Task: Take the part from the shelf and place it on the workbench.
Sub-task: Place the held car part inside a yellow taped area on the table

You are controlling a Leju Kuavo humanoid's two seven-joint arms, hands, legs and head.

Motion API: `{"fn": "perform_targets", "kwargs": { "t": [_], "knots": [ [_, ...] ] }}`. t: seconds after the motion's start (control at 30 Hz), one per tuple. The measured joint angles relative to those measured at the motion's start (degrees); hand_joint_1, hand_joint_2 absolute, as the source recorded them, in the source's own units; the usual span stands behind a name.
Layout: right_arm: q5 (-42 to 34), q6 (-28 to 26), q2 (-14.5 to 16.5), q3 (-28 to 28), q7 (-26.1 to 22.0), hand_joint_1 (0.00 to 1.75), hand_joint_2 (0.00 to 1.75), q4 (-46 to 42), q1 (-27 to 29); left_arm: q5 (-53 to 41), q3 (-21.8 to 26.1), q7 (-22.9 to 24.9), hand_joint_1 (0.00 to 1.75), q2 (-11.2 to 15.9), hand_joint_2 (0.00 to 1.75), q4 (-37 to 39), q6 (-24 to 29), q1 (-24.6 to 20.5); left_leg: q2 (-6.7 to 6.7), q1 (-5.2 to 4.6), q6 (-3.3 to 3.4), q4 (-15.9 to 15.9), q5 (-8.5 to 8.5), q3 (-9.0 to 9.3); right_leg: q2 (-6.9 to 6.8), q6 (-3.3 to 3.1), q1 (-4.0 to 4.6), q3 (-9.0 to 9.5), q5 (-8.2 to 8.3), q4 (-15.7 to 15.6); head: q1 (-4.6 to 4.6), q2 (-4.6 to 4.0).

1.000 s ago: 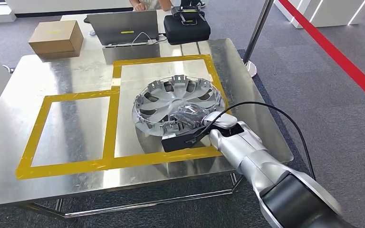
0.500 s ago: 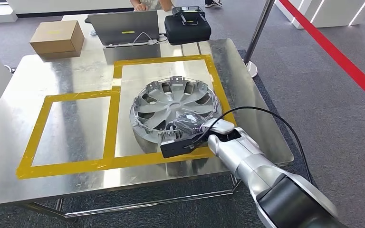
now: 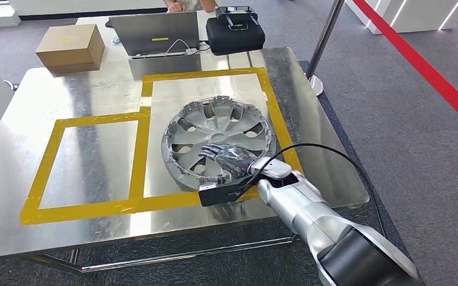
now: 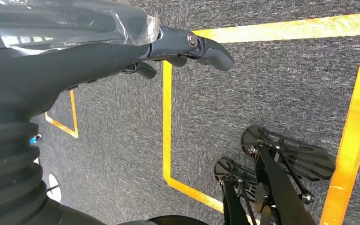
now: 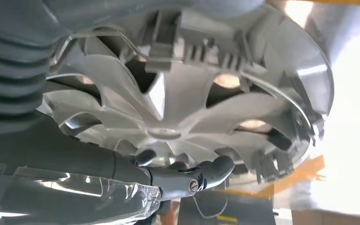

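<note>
The part (image 3: 217, 143), a silver wheel cover, is lying flat on the workbench (image 3: 83, 89), inside the larger yellow-taped rectangle (image 3: 209, 75) toward the bench's right edge. Placement is judged essentially complete; what remains is drawing the arm clear. The right hand (image 3: 223, 156) is reaching over the cover's near rim with fingers extended across the spokes (they are not gripping it; whether they are resting on it cannot be told). The left hand (image 4: 122, 51) is hanging over grey carpet with fingers loosely apart, holding nothing. The bench top is polished steel, reflecting strongly. At its far edge a cardboard box (image 3: 71, 47), a laptop (image 3: 155, 33) and a black case (image 3: 235, 33) are standing. A person's hands (image 3: 176, 6) are showing beyond the laptop.
</note>
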Motion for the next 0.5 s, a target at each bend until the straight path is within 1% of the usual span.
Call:
{"fn": "perform_targets", "kwargs": {
  "t": [0.13, 0.27, 0.33, 0.4, 0.5],
  "knots": [
    [-3.11, -4.34, 0.68, -1.99, -1.88, 0.00, 0.00, -0.03, 0.06, -0.15, -0.01, -0.79, 0.00, -0.03, 0.00, 0.00, -0.08, -0.04, -0.01, 0.00, 0.00, 0.00, 0.00, -0.01, -0.01, 0.00, 0.00, -0.02, 0.00, 0.00, -0.01, 0.00],
    [-9.36, -12.96, -0.09, -6.76, -6.45, 0.00, 0.00, -1.99, 0.77, 0.97, 0.02, -3.33, 0.00, -0.08, 0.00, 0.00, -0.62, -0.25, -0.03, 0.01, 0.00, 0.00, 0.00, -0.02, -0.02, 0.00, -0.01, -0.03, 0.00, -0.01, -0.01, 0.00],
    [-11.39, -16.90, -1.56, -9.69, -8.54, 0.00, 0.00, -4.77, 1.82, 1.54, 0.05, -4.54, 0.00, -0.08, 0.00, 0.00, -1.21, -0.32, -0.06, 0.00, 0.00, 0.00, 0.00, -0.03, -0.04, 0.00, -0.02, -0.01, 0.00, -0.04, -0.01, 0.00],
    [-11.97, -19.60, -3.77, -12.54, -9.60, 0.00, 0.00, -9.36, 3.92, 2.02, 0.09, -5.69, 0.00, -0.09, 0.00, 0.01, -1.74, -0.33, -0.12, 0.00, 0.01, 0.01, 0.00, -0.03, -0.08, 0.00, -0.02, 0.02, 0.00, -0.09, -0.01, 0.00],
    [-11.74, -22.13, -8.19, -16.90, -9.49, 0.00, 0.00, -20.44, 9.19, 2.80, 0.35, -7.51, 0.00, -0.10, 0.00, 0.02, -2.13, -0.31, -0.33, 0.00, 0.02, 0.02, -0.01, -0.05, -0.25, 0.01, -0.03, 0.07, 0.00, -0.18, -0.01, 0.00]
  ]
}}
